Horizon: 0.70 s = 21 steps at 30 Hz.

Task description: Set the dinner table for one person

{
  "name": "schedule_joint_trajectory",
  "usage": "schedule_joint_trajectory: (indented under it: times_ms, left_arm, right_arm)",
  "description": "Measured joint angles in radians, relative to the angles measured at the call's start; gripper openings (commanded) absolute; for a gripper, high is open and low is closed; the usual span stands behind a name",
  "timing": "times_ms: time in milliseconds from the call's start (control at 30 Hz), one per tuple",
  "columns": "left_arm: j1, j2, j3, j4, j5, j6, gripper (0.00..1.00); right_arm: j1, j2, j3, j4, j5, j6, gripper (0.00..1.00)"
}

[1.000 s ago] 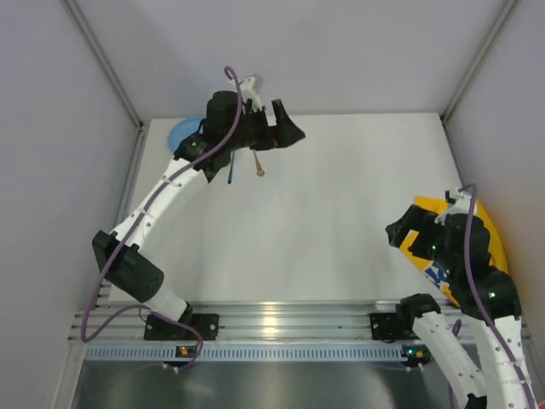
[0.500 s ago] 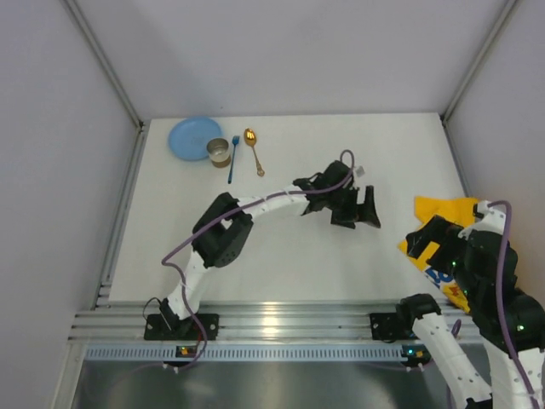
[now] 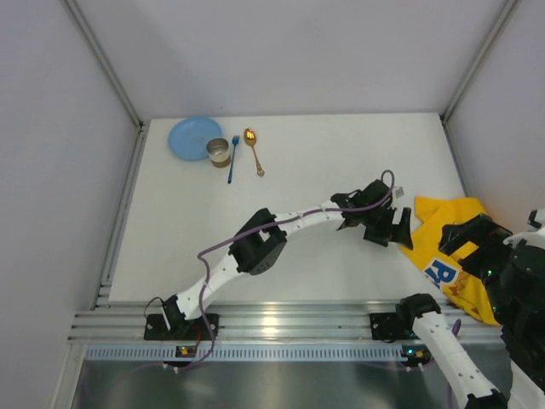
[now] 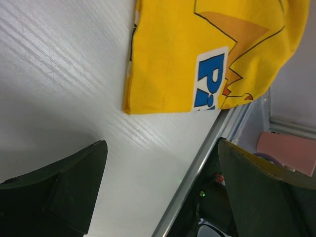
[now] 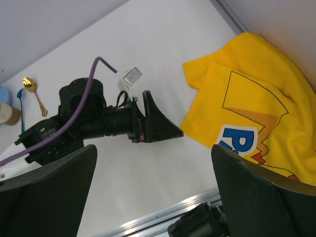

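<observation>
Left pincer (image 3: 390,228) wide open, empty, just beside left edge of yellow placemat (image 3: 451,247). Tabletop (image 3: 306,170) spans scene under both arms. Best: drop low, pinch cloth edge, drag flat toward centre. Right pincer (image 3: 473,243) wide too.

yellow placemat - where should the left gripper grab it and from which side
Pinch the left edge of the yellow placemat, near the corner facing the open left gripper, coming in low from the left. It lies flat and folded on the dinner table, so that layered edge is probably the only part fingers can get under.
</observation>
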Motion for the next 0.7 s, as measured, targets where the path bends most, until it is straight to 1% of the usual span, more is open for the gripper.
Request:
schedule_joint_trajectory:
  times_ms: [133, 267, 333, 400, 500, 567, 633, 667, 700]
  left_arm:
    - [-0.018, 0.103, 0.111, 0.010, 0.011, -0.018, 0.99]
    - [-0.028, 0.101, 0.114, 0.008, -0.048, -0.006, 0.99]
    - [-0.028, 0.040, 0.010, 0.048, -0.082, -0.001, 0.99]
    - [-0.017, -0.035, -0.095, 0.037, -0.125, -0.001, 0.99]
    - [0.024, -0.156, -0.233, -0.001, -0.208, 0.003, 0.99]
    - [0.064, -0.286, -0.387, -0.008, -0.270, 0.009, 0.99]
    - [0.115, -0.446, -0.561, -0.013, -0.326, 0.010, 0.99]
    - [0.142, -0.546, -0.655, -0.016, -0.357, 0.009, 0.99]
    - [0.167, -0.623, -0.718, -0.027, -0.382, 0.008, 0.99]
  right_arm:
    - [0.000, 0.000, 0.013, -0.010, 0.010, -0.001, 1.00]
    - [0.000, 0.006, 0.005, -0.013, 0.023, 0.005, 1.00]
    - [0.003, 0.029, -0.027, -0.013, 0.023, 0.007, 1.00]
    - [0.003, 0.095, -0.069, -0.015, 0.022, 0.007, 1.00]
    - [-0.001, 0.298, -0.112, -0.004, 0.033, 0.019, 1.00]
    - [-0.026, 0.425, -0.132, 0.031, 0.025, 0.021, 1.00]
    - [-0.099, 0.538, -0.177, 0.097, -0.021, 0.024, 1.00]
    - [-0.129, 0.576, -0.206, 0.119, -0.034, 0.031, 1.00]
    - [-0.150, 0.611, -0.234, 0.132, -0.050, 0.039, 0.97]
